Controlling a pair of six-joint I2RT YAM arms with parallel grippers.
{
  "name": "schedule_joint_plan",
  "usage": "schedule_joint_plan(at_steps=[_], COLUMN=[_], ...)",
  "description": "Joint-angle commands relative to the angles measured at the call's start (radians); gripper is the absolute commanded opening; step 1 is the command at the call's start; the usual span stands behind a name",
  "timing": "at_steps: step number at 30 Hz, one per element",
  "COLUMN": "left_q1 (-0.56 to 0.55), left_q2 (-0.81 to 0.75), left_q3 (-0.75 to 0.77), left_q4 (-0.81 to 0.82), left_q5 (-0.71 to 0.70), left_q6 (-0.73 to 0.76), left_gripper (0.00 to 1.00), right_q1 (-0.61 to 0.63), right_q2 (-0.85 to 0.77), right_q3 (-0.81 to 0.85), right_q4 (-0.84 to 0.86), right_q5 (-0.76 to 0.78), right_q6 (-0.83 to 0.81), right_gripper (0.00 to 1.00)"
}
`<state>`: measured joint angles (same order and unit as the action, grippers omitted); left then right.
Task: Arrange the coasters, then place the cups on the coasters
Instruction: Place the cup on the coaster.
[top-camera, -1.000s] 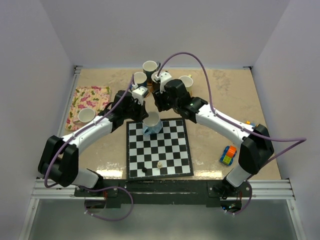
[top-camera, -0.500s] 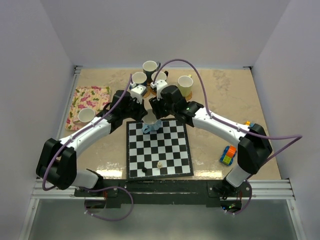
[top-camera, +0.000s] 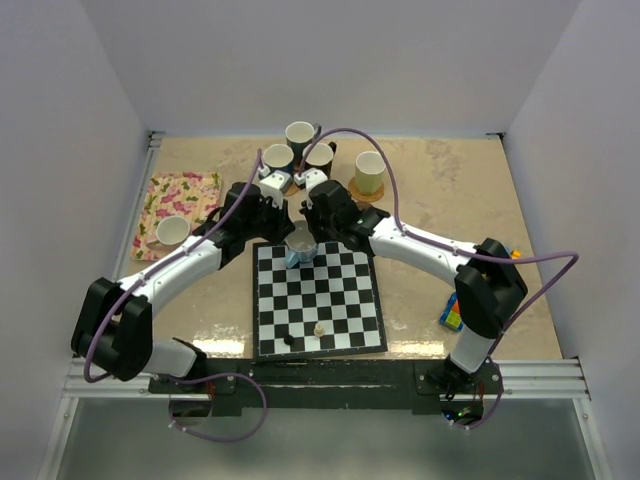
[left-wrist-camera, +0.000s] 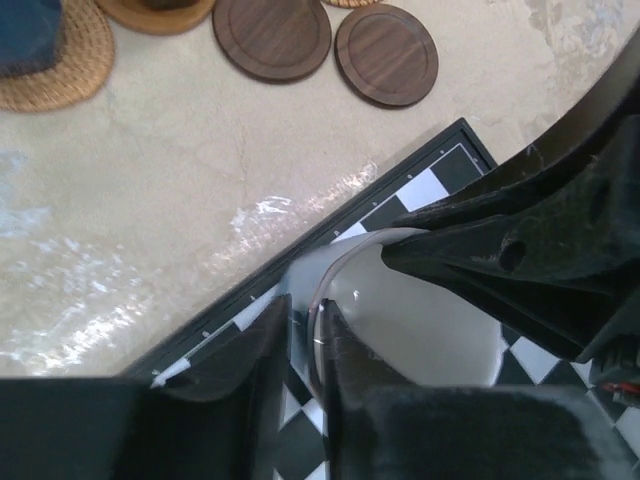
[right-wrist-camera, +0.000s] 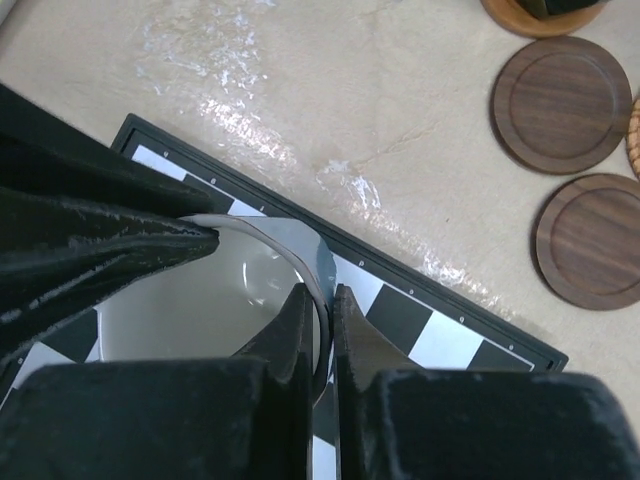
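Left claw (left-wrist-camera: 305, 325) opens to let go of the light blue cup's rim and right claw pinches it, at 10 and 2 o'clock, over the chessboard's (top-camera: 330, 310) 12 o'clock edge.

The left tool (left-wrist-camera: 305, 325) opens to let go of the rim of a white-lined pale blue cup (left-wrist-camera: 420, 335) over the far edge of the black-and-white chessboard (left-wrist-camera: 440, 175), two dark brown round wooden coasters (left-wrist-camera: 272, 35) lying beyond on the beige table (left-wrist-camera: 150, 200).
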<state>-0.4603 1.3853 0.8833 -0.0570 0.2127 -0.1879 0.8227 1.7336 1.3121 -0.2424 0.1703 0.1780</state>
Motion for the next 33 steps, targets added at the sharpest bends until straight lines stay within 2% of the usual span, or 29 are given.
schedule_joint_plan(at_steps=[1, 2, 4, 10, 15, 23, 33], left_q1=[0.009, 0.015, 0.034, 0.161, 0.238, 0.244, 0.262], left_q2=[-0.095, -0.11, -0.159, -0.305, -0.313, -0.299, -0.315], left_q3=[0.026, 0.017, 0.002, -0.075, -0.066, -0.066, -0.072], left_q4=[0.118, 0.126, 0.149, 0.235, 0.209, 0.2, 0.201], left_q5=[0.007, -0.004, -0.019, -0.061, -0.105, -0.128, -0.154], left_q6=[0.027, 0.027, 0.03, 0.002, -0.002, 0.034, 0.053], left_gripper=[0.45, 0.59, 0.66, 0.73, 0.75, 0.75, 0.76], right_q1=[-0.005, -0.01, -0.036, -0.141, -0.212, -0.284, -0.329], right_q2=[-0.035, -0.045, -0.058, -0.045, 0.017, 0.158, 0.216], right_q3=[0.052, 0.061, 0.076, 0.157, 0.249, 0.412, 0.443], right_q4=[-0.017, -0.02, -0.02, -0.02, -0.017, -0.054, -0.038], right_q5=[0.043, 0.049, 0.052, 0.037, 0.034, -0.005, -0.017], right_q6=[0.047, 0.06, 0.072, 0.097, 0.08, 0.032, -0.005], right_gripper=[0.0, 0.0, 0.0, 0.0, 0.0, 0.0, 0.0])
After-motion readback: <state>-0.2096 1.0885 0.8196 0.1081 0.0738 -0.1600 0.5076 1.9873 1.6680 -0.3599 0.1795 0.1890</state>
